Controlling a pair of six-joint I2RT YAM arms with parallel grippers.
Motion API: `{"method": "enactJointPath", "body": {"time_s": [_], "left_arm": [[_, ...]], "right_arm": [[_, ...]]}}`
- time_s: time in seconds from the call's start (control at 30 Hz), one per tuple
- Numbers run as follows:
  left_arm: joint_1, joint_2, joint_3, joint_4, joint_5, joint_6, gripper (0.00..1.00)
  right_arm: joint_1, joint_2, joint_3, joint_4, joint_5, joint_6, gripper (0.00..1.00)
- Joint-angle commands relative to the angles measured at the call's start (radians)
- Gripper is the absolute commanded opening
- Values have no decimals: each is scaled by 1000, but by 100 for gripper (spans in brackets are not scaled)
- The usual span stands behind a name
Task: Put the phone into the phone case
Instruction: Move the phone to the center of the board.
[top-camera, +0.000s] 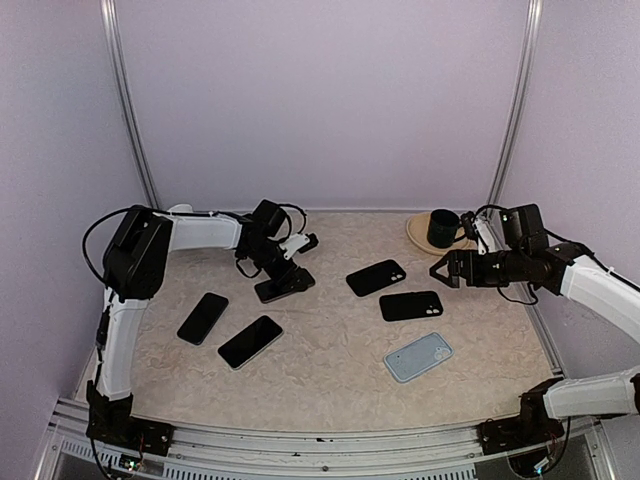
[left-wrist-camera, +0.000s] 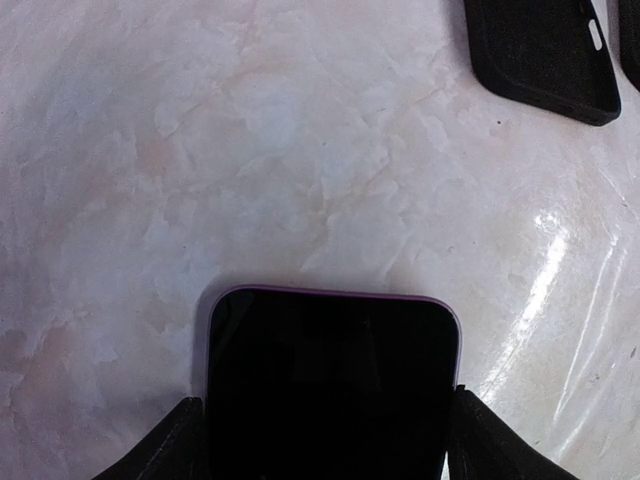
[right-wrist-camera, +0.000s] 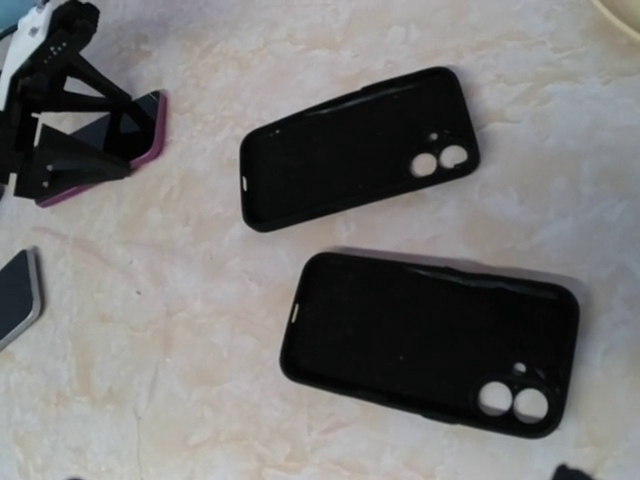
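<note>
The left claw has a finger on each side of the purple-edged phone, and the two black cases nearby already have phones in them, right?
Not the cases: the right wrist view shows the upper black case and the lower black case empty, with the table visible through their camera holes. The left claw does straddle the purple-edged phone.

The left arm (top-camera: 200, 232) is rising from its base at 7 o'clock and bending toward 3 o'clock, wrist tipping down. The left gripper (top-camera: 287, 284) is pressing its fingers (left-wrist-camera: 175, 445) against both edges of a phone (left-wrist-camera: 330, 380). The right arm (top-camera: 600, 285) is reaching in from 4 o'clock. The right gripper (top-camera: 440, 272) is pointing toward 9 o'clock, jaws spread wide.
</note>
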Motion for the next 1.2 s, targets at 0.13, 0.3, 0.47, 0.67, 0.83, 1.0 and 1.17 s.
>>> {"method": "enactJointPath", "body": {"time_s": [0.13, 0.3, 0.47, 0.67, 0.83, 1.0, 1.17], "left_arm": [[-51, -40, -62, 15, 57, -56, 64], [-76, -52, -84, 47, 63, -80, 63], [-93, -71, -110, 89, 67, -111, 63], [-127, -109, -162, 150, 63, -133, 63], [-154, -123, -186, 177, 55, -155, 63], [-186, -146, -227, 196, 26, -160, 64], [-203, -152, -243, 194, -10, -149, 74]], "right_arm": [[-10, 15, 30, 38, -29, 17, 100], [-6, 22, 26, 53, -35, 21, 100], [7, 30, 23, 67, -46, 24, 100], [27, 70, 28, 101, -78, 42, 100], [73, 135, 60, 122, -87, 61, 100], [144, 207, 91, 150, -71, 81, 100], [196, 248, 98, 169, -54, 89, 100]]}}
